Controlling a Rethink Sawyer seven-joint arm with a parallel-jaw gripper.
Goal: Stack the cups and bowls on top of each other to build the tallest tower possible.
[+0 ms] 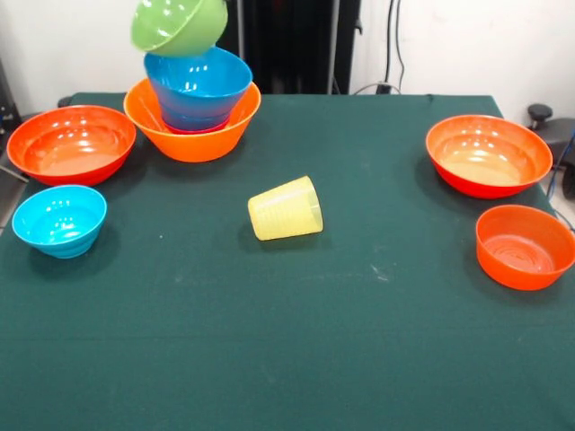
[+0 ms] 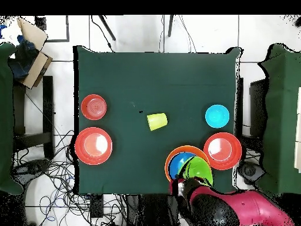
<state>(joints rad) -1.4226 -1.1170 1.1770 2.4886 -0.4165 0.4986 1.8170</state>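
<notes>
The tower stands at the table's back, left of centre in the front view. Its base is a large light-orange bowl [image 1: 193,135] with a blue bowl [image 1: 199,88] nested in it. A lime green bowl [image 1: 180,25] sits tilted just above the blue bowl's rim, at the picture's top edge. From overhead the green bowl [image 2: 200,171] overlaps the blue bowl [image 2: 180,165] and the orange rim [image 2: 169,160]. My gripper [image 2: 189,187] is closed on the green bowl and holds it. The pale-yellow cup [image 1: 286,209] lies on its side mid-table, also seen from overhead [image 2: 157,122]. A magenta bowl shows a little beneath the blue bowl.
A red-orange bowl [image 1: 72,144] and a cyan bowl [image 1: 59,220] stand at the left. A red-orange bowl [image 1: 488,154] and a smaller orange bowl [image 1: 526,246] stand at the right. The red arm [image 2: 235,209] reaches in over the table's edge.
</notes>
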